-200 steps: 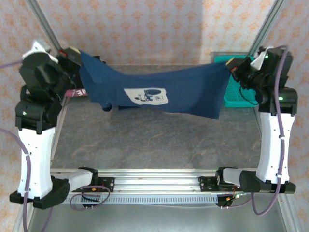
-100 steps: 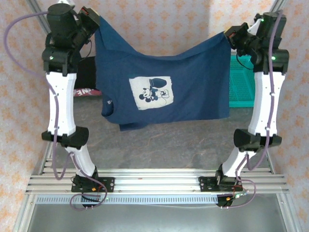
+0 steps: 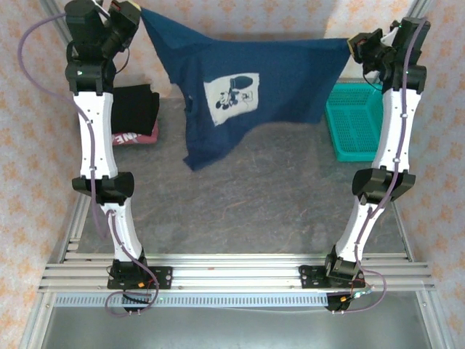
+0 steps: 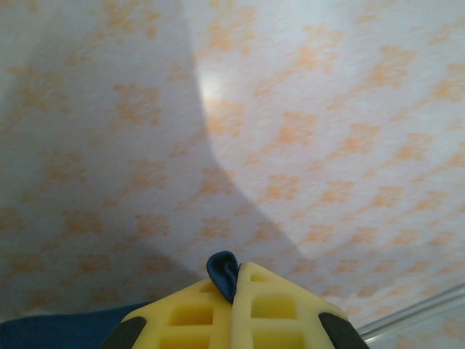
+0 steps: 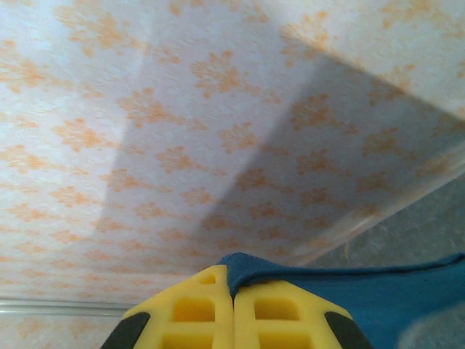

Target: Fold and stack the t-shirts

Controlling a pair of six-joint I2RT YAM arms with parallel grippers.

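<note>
A navy blue t-shirt [image 3: 247, 87] with a white cartoon print hangs stretched in the air between both raised arms, its lower left part drooping toward the table. My left gripper [image 3: 134, 13] is shut on its upper left corner; a fold of navy cloth [image 4: 224, 270] pokes out between the yellow fingers [image 4: 272, 305]. My right gripper [image 3: 354, 43] is shut on the upper right corner, where the blue cloth [image 5: 305, 273] runs off to the right from the shut yellow fingers [image 5: 192, 309]. A folded black t-shirt [image 3: 136, 109] lies on a pink one [image 3: 134, 136] at the table's left.
A teal plastic basket [image 3: 356, 123] stands at the right back of the grey table [image 3: 247, 203]. A patterned wall lies close behind both raised grippers. Aluminium frame rails [image 3: 232, 273] run along the near edge.
Both arms have reached further back, carrying the navy t-shirt to hang high near the wall. The folded black and pink shirts are now less hidden.
</note>
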